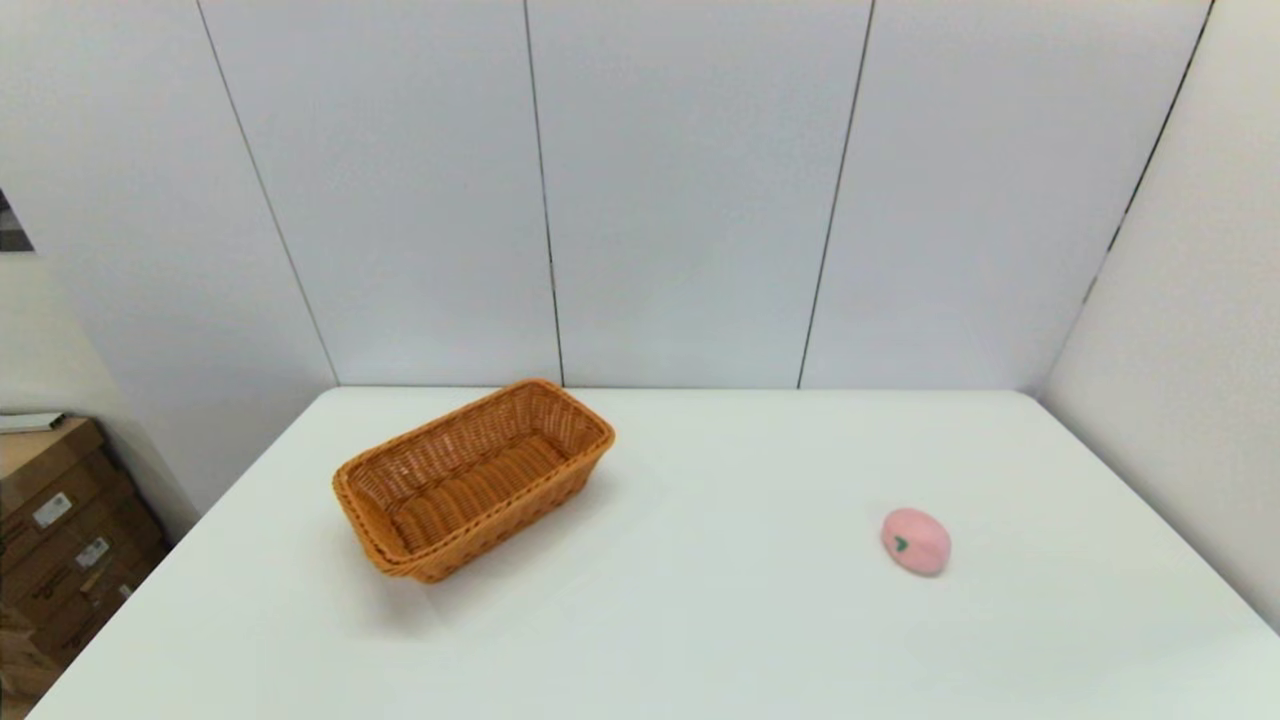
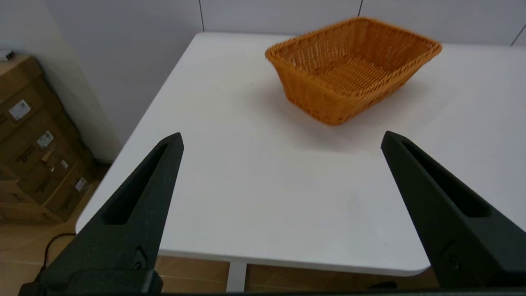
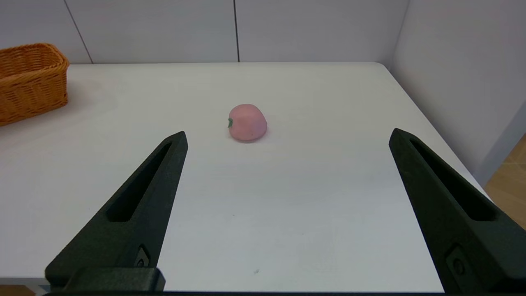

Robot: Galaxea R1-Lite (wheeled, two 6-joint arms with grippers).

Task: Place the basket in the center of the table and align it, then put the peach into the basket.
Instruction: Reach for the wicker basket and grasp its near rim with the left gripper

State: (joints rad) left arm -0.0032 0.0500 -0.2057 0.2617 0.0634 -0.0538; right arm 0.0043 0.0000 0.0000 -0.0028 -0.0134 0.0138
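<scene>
- Basket (image 1: 473,480): sits on the table (image 1: 700,620) in the left-centre of the head frame, toward the far edge. Its long axis runs diagonally, near end at lower left, far end at upper right. Upright, nothing inside.
- Peach (image 1: 915,541): lies on the bare tabletop in the right half of the head frame, a little lower than the basket. Well apart from the basket. The small green leaf mark faces the left side of the frame.
- Neither arm appears in the head frame.
- Left gripper (image 2: 281,137): spread wide, nothing between the fingers. Both black fingers (image 2: 135,213) rise from the bottom corners of the left wrist frame, over the near edge of the table. The basket (image 2: 353,70) shows in the upper centre-right of that frame, well clear of the fingertips.
- Right gripper (image 3: 287,135): also spread wide and holding nothing. The peach (image 3: 247,122) lies in the middle of the right wrist frame, slightly above the level of the fingertips and nearer the left-hand finger (image 3: 135,213), no contact. One end of the basket (image 3: 31,80) shows at the upper left edge of that frame.
- Cardboard boxes (image 1: 60,540): stacked on the floor at the lower left of the head frame, beside the table.
</scene>
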